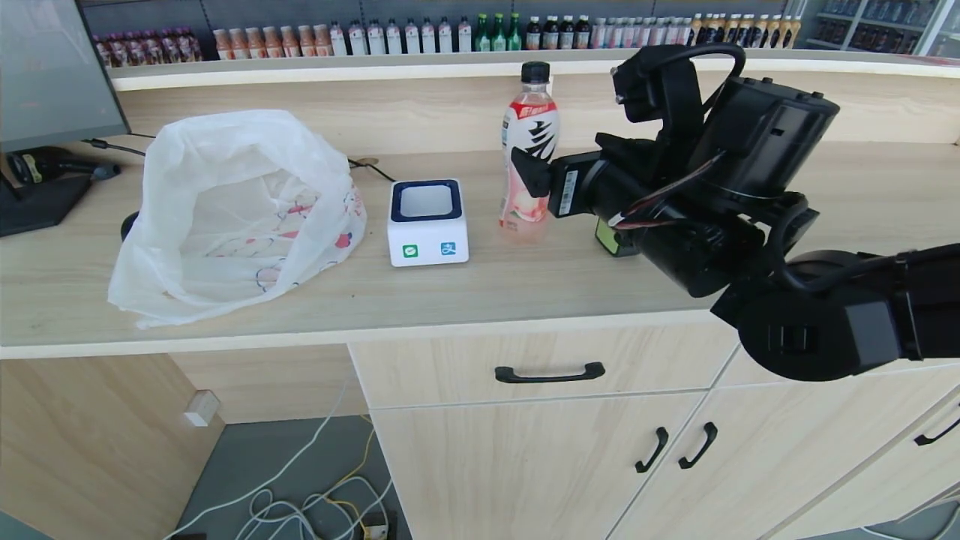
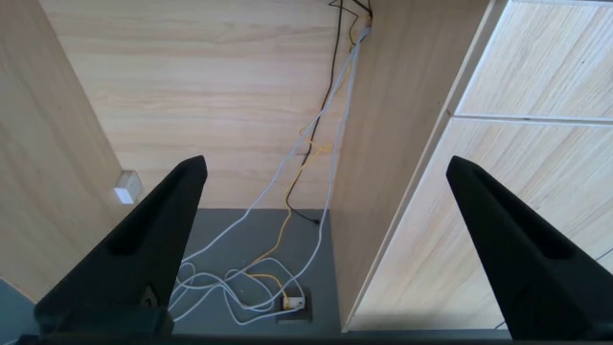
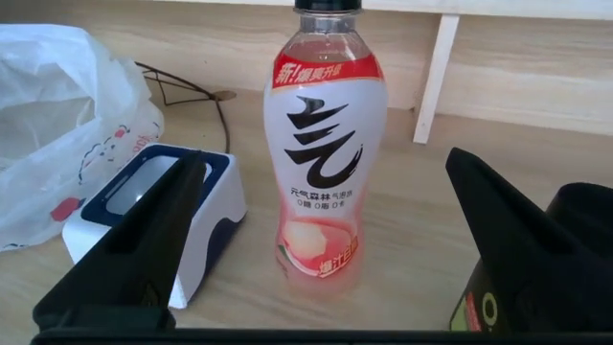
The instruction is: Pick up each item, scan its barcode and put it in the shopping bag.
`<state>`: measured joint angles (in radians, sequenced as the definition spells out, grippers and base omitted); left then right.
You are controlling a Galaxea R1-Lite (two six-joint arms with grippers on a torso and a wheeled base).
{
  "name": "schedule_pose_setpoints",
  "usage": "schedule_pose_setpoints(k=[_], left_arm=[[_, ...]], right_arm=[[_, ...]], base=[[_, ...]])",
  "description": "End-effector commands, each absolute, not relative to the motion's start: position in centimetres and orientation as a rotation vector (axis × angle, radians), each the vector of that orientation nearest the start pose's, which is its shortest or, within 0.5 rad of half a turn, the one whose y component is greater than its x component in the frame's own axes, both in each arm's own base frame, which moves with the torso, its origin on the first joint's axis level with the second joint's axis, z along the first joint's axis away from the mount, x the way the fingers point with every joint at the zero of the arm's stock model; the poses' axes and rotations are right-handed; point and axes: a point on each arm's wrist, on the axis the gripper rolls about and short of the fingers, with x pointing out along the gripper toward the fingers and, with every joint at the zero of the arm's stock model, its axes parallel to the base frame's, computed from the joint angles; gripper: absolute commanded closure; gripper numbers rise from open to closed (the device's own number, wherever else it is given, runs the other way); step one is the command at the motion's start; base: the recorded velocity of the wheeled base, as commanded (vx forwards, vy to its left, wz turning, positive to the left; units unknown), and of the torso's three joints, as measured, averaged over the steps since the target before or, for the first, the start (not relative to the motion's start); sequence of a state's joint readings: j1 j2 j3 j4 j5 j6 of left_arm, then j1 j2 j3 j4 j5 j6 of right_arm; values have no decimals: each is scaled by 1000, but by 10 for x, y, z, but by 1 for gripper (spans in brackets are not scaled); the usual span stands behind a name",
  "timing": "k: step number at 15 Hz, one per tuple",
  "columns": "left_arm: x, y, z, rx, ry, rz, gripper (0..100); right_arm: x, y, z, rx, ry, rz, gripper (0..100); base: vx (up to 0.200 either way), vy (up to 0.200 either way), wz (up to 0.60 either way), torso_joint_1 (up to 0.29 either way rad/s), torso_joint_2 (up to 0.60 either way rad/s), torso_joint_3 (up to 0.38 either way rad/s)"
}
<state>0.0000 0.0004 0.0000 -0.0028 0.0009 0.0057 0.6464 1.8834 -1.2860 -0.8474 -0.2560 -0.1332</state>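
In the head view, we see a pale wooden counter [image 1: 525,285]. The white plastic shopping bag [image 1: 232,217] lies on its left part with the mouth open toward us. Just beside the bag sits the white, blue-rimmed barcode scanner [image 1: 427,221]. The pink drink bottle [image 1: 529,150] stands upright just right of the scanner, black cap on. The right gripper [image 1: 534,174] is level with the bottle's middle, one dark finger showing in front of its label. A green and black item [image 1: 613,240] rests on the counter, partly hidden behind that arm.

In the left wrist view, the left gripper [image 2: 326,172] has its jaws spread wide with nothing between them. It points at a wooden cabinet side [image 2: 220,86] and loose cables [image 2: 259,273] on a grey floor [image 2: 306,244].

In the right wrist view, the right arm's fingers [image 3: 144,249] stand wide apart. The bottle is upright between them and farther off, and we see no contact. The scanner and bag lie to one side of the bottle, the green and black item to the other.
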Motion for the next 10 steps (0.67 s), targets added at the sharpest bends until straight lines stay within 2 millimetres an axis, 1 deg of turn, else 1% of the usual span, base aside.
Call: schedule_pose_setpoints(k=[1, 4, 8, 10], left_arm=[[-23, 0, 76, 6, -3, 2, 0], [-23, 0, 76, 6, -3, 2, 0], [-23, 0, 76, 6, -3, 2, 0], [-23, 0, 76, 6, -3, 0, 0]], right_arm=[[323, 231, 269, -13, -257, 358, 0], [331, 237, 267, 6, -262, 369, 0], [333, 241, 264, 5, -255, 374, 0], [338, 243, 259, 5, -248, 370, 0]], base=[[0, 0, 0, 0, 0, 0], [0, 0, 0, 0, 0, 0], [0, 0, 0, 0, 0, 0], [0, 0, 0, 0, 0, 0]])
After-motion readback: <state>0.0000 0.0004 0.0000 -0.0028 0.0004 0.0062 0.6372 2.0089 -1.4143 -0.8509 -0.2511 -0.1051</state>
